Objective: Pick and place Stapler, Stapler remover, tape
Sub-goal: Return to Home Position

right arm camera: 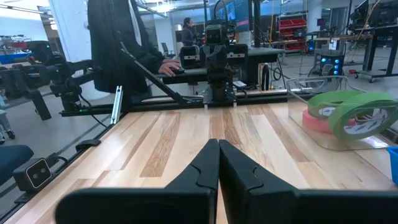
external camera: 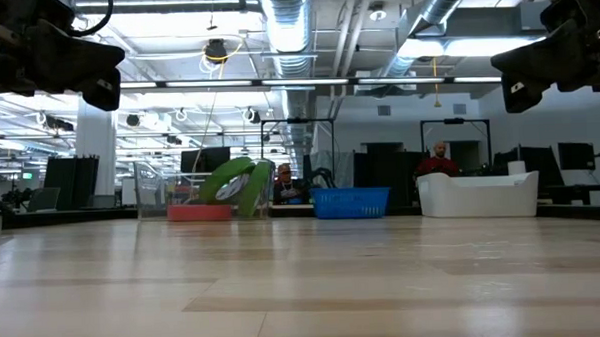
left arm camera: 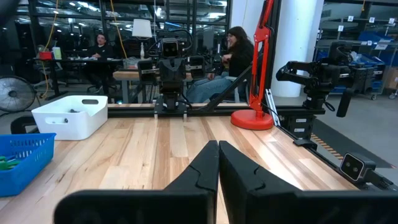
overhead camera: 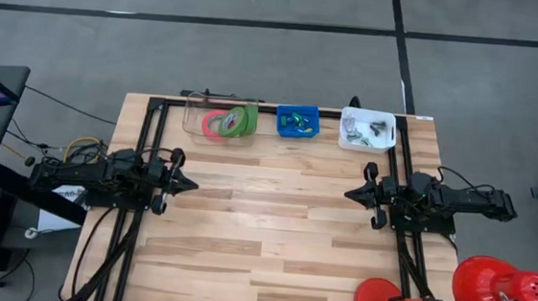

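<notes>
Bare wooden counter stretched in front of three bins lined along its far edge, and nothing of the task lay loose on it. The tape sat in the clear bin: a pink-red roll lying flat, with two green rolls propped at a tilt over it and leaning toward the wall nearest the blue bin. Small green and blue pieces, the staplers by my reading, lay in that blue bin. Greyish bits, probably the staple removers, lay in the white bin, too small to make out. The left gripper and the right gripper hovered above the counter's two sides, well apart from the bins, each with its fingers pressed together and holding nothing. Little seemed left to spoil. The likeliest slip was a tilted green roll sliding or tipping if the counter were jolted. Another was the right arm fouling the red lamp standing near its base.
</notes>
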